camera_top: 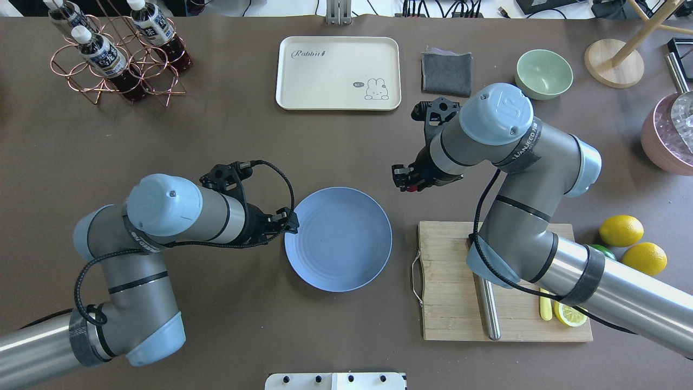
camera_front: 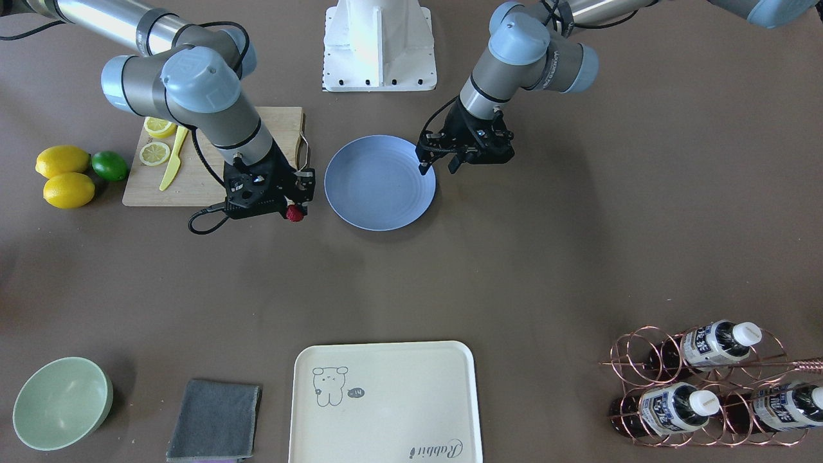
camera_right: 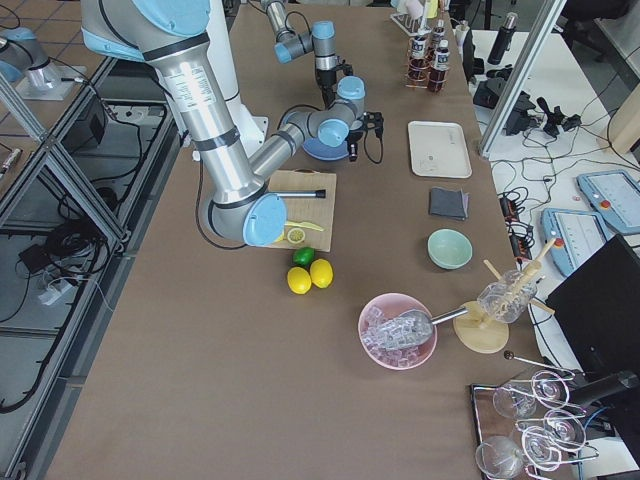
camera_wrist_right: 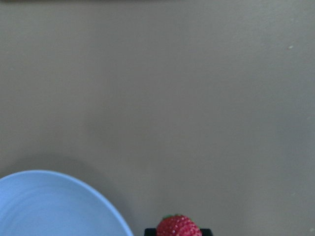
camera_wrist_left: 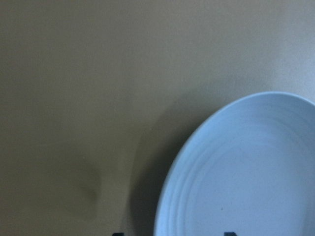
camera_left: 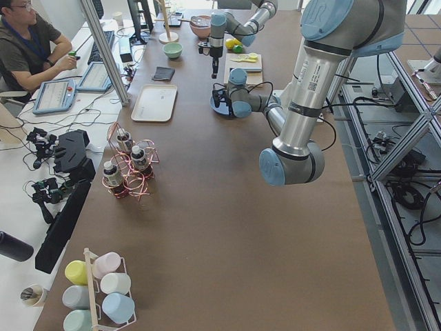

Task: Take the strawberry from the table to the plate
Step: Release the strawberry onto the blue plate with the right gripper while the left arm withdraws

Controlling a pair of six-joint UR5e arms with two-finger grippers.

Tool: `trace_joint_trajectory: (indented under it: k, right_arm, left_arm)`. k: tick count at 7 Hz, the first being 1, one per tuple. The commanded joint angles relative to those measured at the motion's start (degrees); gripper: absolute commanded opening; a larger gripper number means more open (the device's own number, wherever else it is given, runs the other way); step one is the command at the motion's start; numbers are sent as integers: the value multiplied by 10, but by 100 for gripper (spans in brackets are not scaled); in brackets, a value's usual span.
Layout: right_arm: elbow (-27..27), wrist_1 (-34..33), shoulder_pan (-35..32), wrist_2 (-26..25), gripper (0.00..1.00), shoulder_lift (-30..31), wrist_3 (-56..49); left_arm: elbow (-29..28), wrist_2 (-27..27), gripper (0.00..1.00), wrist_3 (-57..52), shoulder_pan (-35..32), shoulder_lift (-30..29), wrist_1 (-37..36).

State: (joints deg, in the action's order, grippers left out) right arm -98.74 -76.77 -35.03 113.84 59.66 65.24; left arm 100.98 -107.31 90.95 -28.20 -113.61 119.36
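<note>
looking across from the operators' side, the closest stuff on the table (camera_front: 578, 244) is one cream tray (camera_front: 398, 392) with a little bear drawing, one grey cloth (camera_front: 214, 420) just beside it, and one pale green bowl (camera_front: 61, 402) further out toward the corner. at the other corner sits one copper wire rack (camera_front: 633, 363) with three bottles (camera_front: 717, 343) lying in it, white caps on all three.

mid table there's one blue-grey plate (camera_front: 379, 183) with nothing on it. the strawberry (camera_front: 295, 215), just the one, is pinched at the tips of the right gripper (camera_front: 296, 209), which is clenched around it. it hangs just beside the plate's rim on the cutting-board side, not over the plate. the right wrist view shows the berry between the two fingertips, with the plate's edge off to one side and bare table beyond.

the left gripper (camera_front: 440, 168) is at the opposite side of the plate, right over its rim. its two fingers are spread apart and there's nothing between them.

further back is one wooden cutting board (camera_front: 206, 186) with two lemon slices (camera_front: 155, 154) and one yellow knife (camera_front: 173, 161) on it. beside the board sit two whole lemons (camera_front: 62, 161) and one lime (camera_front: 109, 165), all bunched together. farthest away is the robot's white base (camera_front: 379, 45).
</note>
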Motion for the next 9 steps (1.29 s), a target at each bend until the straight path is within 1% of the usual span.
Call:
trace_joint_trajectory:
  k: [1,2,3,4,6,7,8,9]
  right_arm:
    - [-1,-19,90,-73,0,-44,65]
    - [17,-18,118,-103,0,-59,77]
    - [64,-14,132,-121,0,-87,85]
    - [89,-8,135,-126,0,-104,85]
    - [91,-8,134,-125,0,-103,85]
    - [89,-7,132,-122,30,-99,85]
    - [86,-8,132,-122,99,-100,88]
    - [86,-9,132,-121,100,-98,89]
  left_arm:
    - [5,-64,73,-106,-73,49,0]
    - [5,-74,73,-157,-99,69,0]
    - [4,-103,73,-188,-132,79,-1]
    - [3,-116,73,-191,-147,86,0]
    - [4,-116,74,-191,-147,86,0]
    - [4,-115,74,-191,-147,85,0]
    - [4,-114,74,-190,-146,84,0]
    - [3,-114,74,-190,-146,84,0]
